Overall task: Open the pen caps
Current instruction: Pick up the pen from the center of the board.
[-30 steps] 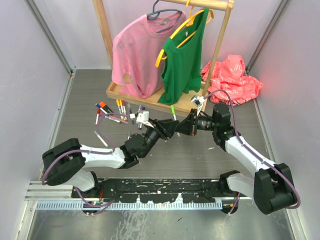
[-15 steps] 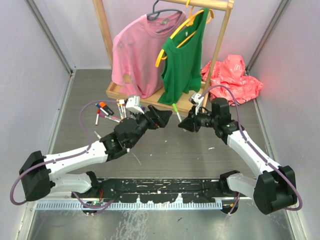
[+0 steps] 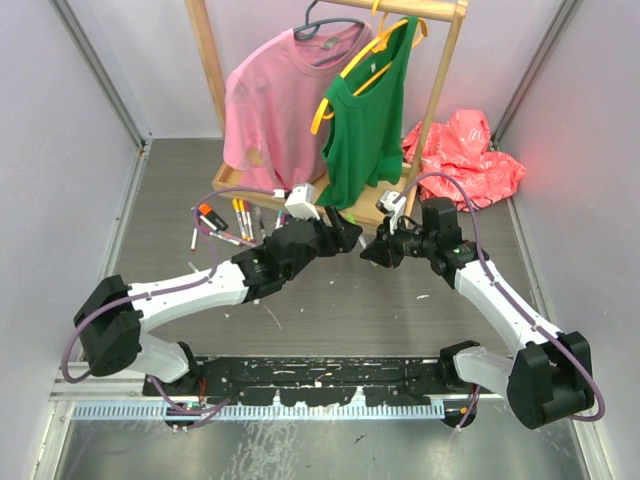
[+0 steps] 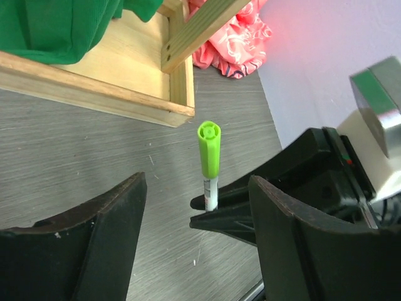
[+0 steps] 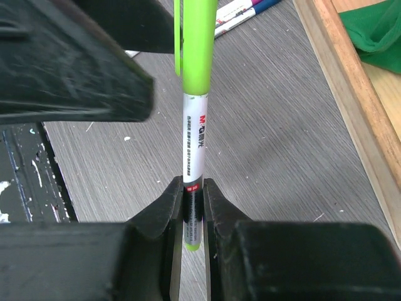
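Green pen cap (image 4: 208, 148) is seated on the upper end of a white marker barrel (image 5: 193, 143), held upright above the grey floor (image 3: 330, 300), in front of the wooden rack base (image 4: 94, 94). Left of centre on the floor: a loose group of markers (image 3: 225, 225) with coloured ends, close beside the left gripper. Left gripper (image 4: 197, 188): fingers (image 4: 94, 244) spread wide, one on each side of the cap, no contact visible in the left wrist view. Right gripper (image 5: 193, 188): fingers (image 5: 164, 213) pinch the lower barrel near its green end, cap pointing away from them. Far right: crumpled red bag (image 3: 465, 150) against the wall.
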{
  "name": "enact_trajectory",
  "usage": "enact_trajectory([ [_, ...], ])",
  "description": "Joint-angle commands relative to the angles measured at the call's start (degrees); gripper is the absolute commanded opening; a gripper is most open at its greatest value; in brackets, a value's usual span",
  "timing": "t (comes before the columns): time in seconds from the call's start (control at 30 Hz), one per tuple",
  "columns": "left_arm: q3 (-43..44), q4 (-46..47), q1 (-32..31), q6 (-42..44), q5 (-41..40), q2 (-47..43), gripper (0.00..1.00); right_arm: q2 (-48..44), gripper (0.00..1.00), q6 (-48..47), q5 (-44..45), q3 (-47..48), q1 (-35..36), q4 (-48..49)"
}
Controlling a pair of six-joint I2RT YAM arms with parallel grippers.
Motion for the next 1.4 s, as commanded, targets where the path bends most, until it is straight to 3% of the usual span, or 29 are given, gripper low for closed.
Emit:
enact_trajectory([
  [0.0,4.25,-1.11,0.86,-2.51,0.19,2.57,0.66,-0.42,0.01,-1.86,-0.13,2.6,0.04,0.27],
  [0.53,5.49,3.43,3.33,-5.83,2.61,7.55,0.47,0.41,0.02,-3.02,-0.74,2.52,0.07,-0.28],
  [0.7,5.53,3.83,3.72,-6.23,4.0,7.99,0.3,0.4,0.02,-3.15,-0.82,2.52,0.03,-0.36],
  [0.87,4.73,4.84,4.16,-6.15,5.69,8.0,0.01,0.52,0.03,-3.24,-1.24,2.52,0.01,-0.55],
  [0.97,2.7,9.13,4.29,-5.52,7.92,7.85,0.0,0.48,0.11,-3.05,-2.91,2.68,0.02,-0.88],
  [1.13,-3.63,24.39,4.34,-4.28,12.02,7.4,0.0,0.72,0.32,0.77,-10.64,2.25,-0.69,1.12],
  [1.37,-7.26,33.22,4.34,-2.73,13.93,7.94,0.0,2.0,0.39,5.32,-16.85,1.99,-2.81,3.65],
])
